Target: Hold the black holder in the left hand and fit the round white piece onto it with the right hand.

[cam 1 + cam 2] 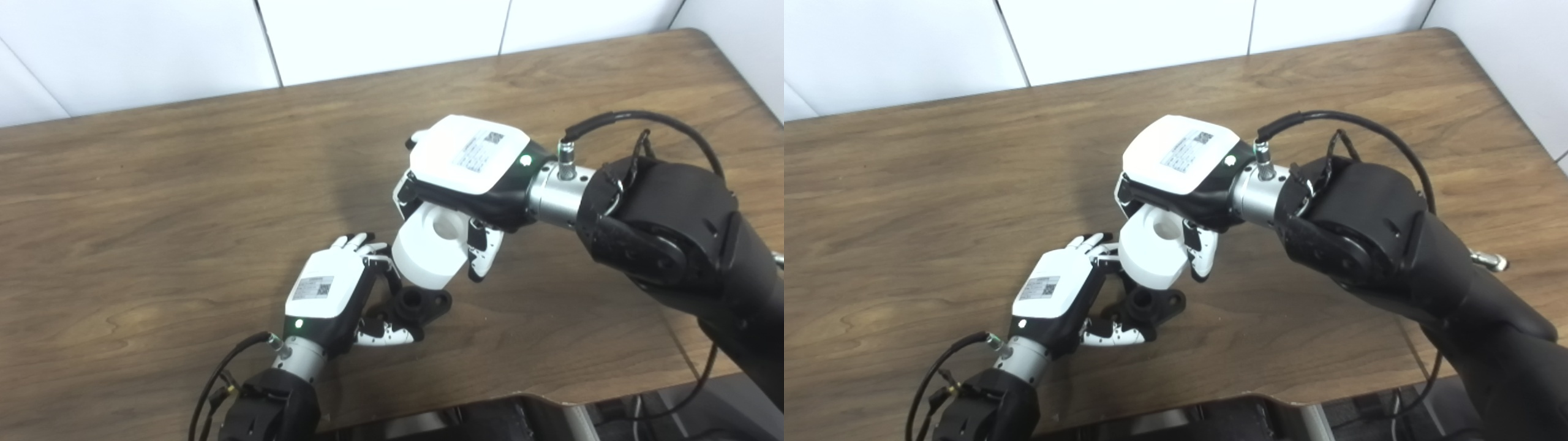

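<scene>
Left eye view shows the left hand (327, 294) curled around the small black plastic holder (422, 304) near the brown wooden table's (153, 202) front edge, steadying it while the right hand (468, 168), fingers closed on the round white bored piece (429, 248), hangs it tilted just above for fitting.

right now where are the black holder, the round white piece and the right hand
black holder (422, 303), left eye view, on its raised round socket
round white piece (422, 254), left eye view, on its curved side wall
right hand (1176, 162), right eye view, on its white back cover
</scene>
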Controlling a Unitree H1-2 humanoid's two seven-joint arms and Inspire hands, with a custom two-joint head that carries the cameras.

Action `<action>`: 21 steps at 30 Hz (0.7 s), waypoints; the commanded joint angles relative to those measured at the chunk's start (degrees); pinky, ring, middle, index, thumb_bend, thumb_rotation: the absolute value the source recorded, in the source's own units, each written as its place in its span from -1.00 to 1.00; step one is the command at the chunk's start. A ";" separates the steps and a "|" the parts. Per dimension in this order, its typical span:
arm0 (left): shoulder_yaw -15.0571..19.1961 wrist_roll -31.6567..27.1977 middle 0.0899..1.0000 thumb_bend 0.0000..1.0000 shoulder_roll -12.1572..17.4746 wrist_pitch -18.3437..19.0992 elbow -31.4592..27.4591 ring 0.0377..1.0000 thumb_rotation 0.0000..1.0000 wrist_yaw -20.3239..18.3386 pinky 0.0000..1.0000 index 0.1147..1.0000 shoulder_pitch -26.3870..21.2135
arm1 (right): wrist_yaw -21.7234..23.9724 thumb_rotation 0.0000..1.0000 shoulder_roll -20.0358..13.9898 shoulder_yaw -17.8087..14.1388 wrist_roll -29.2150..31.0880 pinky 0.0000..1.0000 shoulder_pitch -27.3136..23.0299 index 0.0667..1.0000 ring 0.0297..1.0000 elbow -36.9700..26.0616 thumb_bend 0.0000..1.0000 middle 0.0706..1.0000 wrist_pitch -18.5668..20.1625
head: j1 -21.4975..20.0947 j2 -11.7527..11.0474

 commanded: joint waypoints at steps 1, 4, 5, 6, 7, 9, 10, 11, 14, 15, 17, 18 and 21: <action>-0.89 1.02 0.62 0.03 -0.72 0.14 0.39 0.86 -0.88 -1.69 0.92 -0.15 -0.45 | 5.99 -1.00 0.25 -0.22 -1.09 0.89 -1.47 -0.05 0.18 -0.42 0.06 -0.18 2.68 | -0.03 0.06; -0.99 1.09 0.62 0.03 -0.90 0.31 0.30 0.86 -0.88 -1.88 0.93 -0.15 -0.44 | 5.99 -1.00 0.58 0.39 -1.02 0.89 -1.32 -0.07 0.21 -0.33 0.06 -0.15 2.67 | 0.08 0.11; -1.03 1.14 0.62 0.03 -0.95 0.31 0.31 0.86 -0.88 -1.83 0.93 -0.15 -0.42 | 5.99 -1.00 0.58 0.78 -1.08 0.89 -1.40 -0.07 0.21 -0.27 0.06 -0.15 2.67 | 0.17 0.14; -1.05 1.18 0.62 0.03 -0.99 0.36 0.31 0.86 -0.88 -1.86 0.93 -0.15 -0.42 | 5.99 -1.00 0.63 1.19 -1.29 0.89 -1.48 -0.07 0.21 -0.20 0.06 -0.16 2.67 | 0.17 0.14; -1.07 1.25 0.62 0.03 -1.07 0.42 0.28 0.87 -0.88 -1.91 0.93 -0.15 -0.41 | 5.99 -1.00 0.65 1.51 -1.54 0.89 -1.52 -0.06 0.21 -0.16 0.06 -0.16 2.67 | 0.19 0.24; -1.13 1.36 0.62 0.03 -1.20 0.55 0.17 0.86 -0.88 -2.07 0.93 -0.15 -0.44 | 5.99 -1.00 0.87 2.01 -2.15 0.90 -1.51 -0.04 0.20 -0.02 0.06 -0.18 2.67 | 0.16 0.25; -1.17 1.42 0.62 0.03 -1.24 0.61 0.11 0.86 -0.88 -2.21 0.93 -0.15 -0.50 | 5.99 -1.00 0.98 2.08 -2.29 0.90 -1.44 -0.04 0.21 0.01 0.06 -0.18 2.67 | 0.21 0.39; -1.20 1.46 0.62 0.03 -1.27 0.67 0.07 0.86 -0.88 -2.30 0.93 -0.15 -0.56 | 5.99 -1.00 1.03 2.09 -2.34 0.91 -1.39 -0.05 0.21 0.03 0.06 -0.17 2.67 | 0.15 0.49; -1.24 1.48 0.62 0.03 -1.28 0.78 0.07 0.87 -0.88 -2.56 0.94 -0.15 -0.71 | 5.99 -1.00 1.16 2.36 -2.39 0.90 -1.25 -0.07 0.25 0.13 0.06 -0.15 2.67 | 0.18 0.46; -1.26 1.49 0.62 0.03 -1.29 0.80 0.11 0.87 -0.88 -2.56 0.94 -0.15 -0.76 | 5.99 -1.00 1.16 2.49 -2.34 0.90 -1.23 -0.08 0.25 0.16 0.06 -0.14 2.67 | 0.14 0.48; -1.30 1.56 0.62 0.03 -1.35 0.88 0.16 0.87 -0.88 -2.60 0.94 -0.15 -0.85 | 5.99 -1.00 1.10 2.84 -2.27 0.90 -1.15 -0.09 0.28 0.13 0.06 -0.13 2.67 | 0.05 0.44; -1.33 1.62 0.62 0.03 -1.39 0.92 0.17 0.87 -0.88 -2.64 0.94 -0.15 -0.88 | 5.99 -1.00 1.05 2.99 -2.28 0.90 -1.12 -0.09 0.28 0.12 0.06 -0.12 2.67 | 0.00 0.43; -1.38 1.74 0.62 0.03 -1.56 1.05 0.12 0.88 -0.88 -2.81 0.95 -0.15 -0.92 | 5.99 -1.00 1.02 3.85 -3.03 0.93 -0.97 -0.09 0.29 0.13 0.06 -0.12 2.67 | -0.01 0.53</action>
